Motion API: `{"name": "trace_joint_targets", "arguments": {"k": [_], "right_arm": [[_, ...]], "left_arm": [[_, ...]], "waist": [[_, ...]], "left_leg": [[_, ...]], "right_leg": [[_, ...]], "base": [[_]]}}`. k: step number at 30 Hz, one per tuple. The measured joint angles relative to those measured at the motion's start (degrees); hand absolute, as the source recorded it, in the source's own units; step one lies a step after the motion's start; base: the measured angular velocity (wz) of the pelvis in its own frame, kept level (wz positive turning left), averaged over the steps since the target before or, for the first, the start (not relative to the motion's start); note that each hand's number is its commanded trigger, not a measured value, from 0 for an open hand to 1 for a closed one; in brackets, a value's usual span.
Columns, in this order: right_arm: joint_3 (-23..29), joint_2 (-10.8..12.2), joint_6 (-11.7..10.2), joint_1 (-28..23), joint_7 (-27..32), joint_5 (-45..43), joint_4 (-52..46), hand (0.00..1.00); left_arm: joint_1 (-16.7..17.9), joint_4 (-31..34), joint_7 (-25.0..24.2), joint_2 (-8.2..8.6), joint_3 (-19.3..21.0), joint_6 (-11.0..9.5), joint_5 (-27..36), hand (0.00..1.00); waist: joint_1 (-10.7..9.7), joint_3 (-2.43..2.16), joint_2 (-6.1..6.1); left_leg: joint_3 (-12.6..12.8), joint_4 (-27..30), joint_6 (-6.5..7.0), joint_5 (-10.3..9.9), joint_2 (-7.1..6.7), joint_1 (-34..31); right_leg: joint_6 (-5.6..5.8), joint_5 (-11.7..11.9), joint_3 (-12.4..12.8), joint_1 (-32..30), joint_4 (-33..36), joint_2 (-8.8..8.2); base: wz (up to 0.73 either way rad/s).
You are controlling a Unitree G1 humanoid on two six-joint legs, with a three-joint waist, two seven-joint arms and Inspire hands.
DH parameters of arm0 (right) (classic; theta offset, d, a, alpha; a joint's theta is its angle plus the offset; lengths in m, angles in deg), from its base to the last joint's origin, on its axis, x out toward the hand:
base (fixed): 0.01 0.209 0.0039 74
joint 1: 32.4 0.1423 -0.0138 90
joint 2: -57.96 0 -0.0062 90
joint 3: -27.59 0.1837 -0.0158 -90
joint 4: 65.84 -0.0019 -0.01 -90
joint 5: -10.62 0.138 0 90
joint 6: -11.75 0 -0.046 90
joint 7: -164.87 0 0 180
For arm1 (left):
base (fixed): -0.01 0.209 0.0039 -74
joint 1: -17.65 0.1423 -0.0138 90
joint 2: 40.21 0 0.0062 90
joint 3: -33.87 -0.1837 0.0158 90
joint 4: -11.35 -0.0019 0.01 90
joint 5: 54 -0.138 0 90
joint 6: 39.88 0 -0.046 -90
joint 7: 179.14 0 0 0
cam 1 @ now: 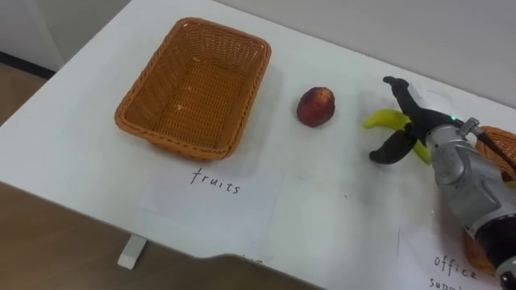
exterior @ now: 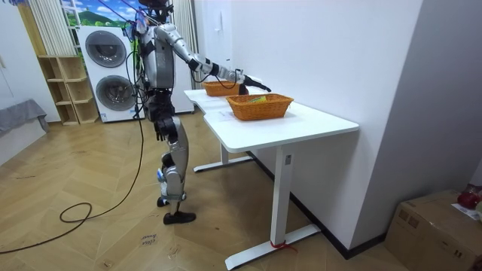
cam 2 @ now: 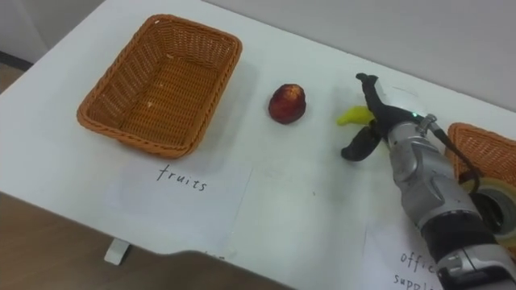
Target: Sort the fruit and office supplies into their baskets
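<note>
An empty wicker fruit basket (cam 1: 193, 89) stands at the left of the white table (cam 1: 339, 209), behind a paper label reading "fruits" (cam 1: 214, 180). A red round fruit (cam 1: 316, 106) lies to its right. Further right lies a yellow banana (cam 1: 385, 121), partly covered by my right hand (cam 1: 414, 121). That hand is open, with a straight finger over the banana's far side and the thumb spread at its near side. The office supplies basket (cam 2: 482, 153) sits at the right edge and holds a tape roll (cam 2: 493, 211).
A second paper label (cam 1: 451, 270) lies at the near right of the table. In the room view the robot stands at the table's long side with one arm reached out over it; washing machines (exterior: 105, 68) and a shelf (exterior: 64, 90) stand behind it.
</note>
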Motion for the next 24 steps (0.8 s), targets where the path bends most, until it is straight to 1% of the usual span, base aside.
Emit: {"name": "trace_joint_targets", "arguments": {"k": [1, 4, 5, 9, 12, 15, 17, 21, 24], "right_arm": [[0.08, 0.00, 0.03, 0.00, -0.07, 0.00, 0.03, 0.00], [0.08, -0.11, 0.06, 0.51, -1.31, 0.03, 0.54, 0.00], [0.08, -0.12, 0.05, 0.98, -1.95, 0.24, 1.23, 0.00], [0.61, -0.12, 0.01, 1.73, -3.63, 0.46, 2.51, 0.00], [1.56, -0.11, 0.08, 1.92, -5.14, 0.77, 3.14, 0.00], [1.59, -0.11, 0.15, 2.70, -7.08, 1.00, 4.52, 0.00], [1.58, -0.12, 0.70, 3.10, -8.65, 2.66, 5.66, 0.00], [1.64, -0.13, 1.00, 3.40, -11.02, 5.56, 7.67, 0.00], [1.62, -0.13, 1.48, 3.40, -13.09, 7.14, 8.53, 0.00]], "left_arm": [[0.01, 0.00, 0.00, 0.13, 0.66, 0.01, 0.01, 0.00], [0.01, -0.08, -0.01, 0.18, 0.71, 0.01, 0.06, 0.00], [0.02, -0.10, 0.00, 0.18, 0.73, 0.01, 0.05, 0.00], [0.03, -0.13, 0.01, 0.20, 0.76, 0.07, 0.07, 0.00], [-0.05, -0.12, 0.03, 0.28, 0.90, 0.73, -0.10, 0.00], [0.02, -0.12, 0.03, 0.32, 0.86, 1.38, -1.66, 0.00], [0.02, -0.11, 0.03, 0.27, 0.86, 2.04, -2.14, 0.00], [-0.02, -0.12, 0.03, 0.19, 0.69, 2.63, -2.22, 0.00], [-0.06, -0.13, 0.03, 0.19, 0.69, 3.61, -2.50, 0.00]], "waist": [[0.18, 0.01, 0.01], [0.39, 0.10, 0.14], [0.41, 0.27, 0.38], [0.50, 0.33, 0.47], [0.70, 0.30, 0.44], [0.67, 0.35, 0.50], [0.71, 0.37, 0.53], [0.51, 0.40, 0.58], [0.63, 0.41, 0.67]], "left_leg": [[0.02, -0.21, 0.00, 0.00, 0.02, 0.04], [0.08, -0.20, -0.04, 0.03, 0.03, 0.56], [0.08, -0.24, -0.06, 0.04, 0.03, 0.65], [0.01, -0.36, -0.05, 0.05, 0.03, 0.86], [-0.15, -0.32, -0.05, 0.06, 0.01, 0.98], [-0.14, -0.24, -0.05, 0.06, 0.01, 1.18], [-0.16, -0.27, -0.05, 0.06, 0.01, 1.50], [-0.34, -0.39, -0.06, 0.04, 0.02, 1.65], [-0.34, -0.38, -0.06, 0.04, 0.02, 1.62]], "right_leg": [[0.00, 0.01, 0.10, 0.01, -0.04, 0.05], [-0.01, 0.04, 0.48, 0.08, -0.10, 0.13], [-0.01, 0.04, 0.50, 0.12, -0.10, 0.12], [-0.01, 0.05, 0.54, 0.24, -0.09, 0.12], [-0.01, 0.05, 0.54, 0.35, -0.10, 0.11], [-0.01, 0.05, 0.50, 0.61, -0.15, 0.10], [-0.01, 0.05, 0.43, 0.97, -0.20, 0.09], [-0.01, 0.05, 0.15, 1.34, -0.17, 0.12], [-0.06, 0.09, 0.10, 1.50, -0.11, 0.13]], "base": [[0.00], [-0.02], [0.00], [0.00], [0.00], [0.00], [0.00], [0.00], [0.00]]}}
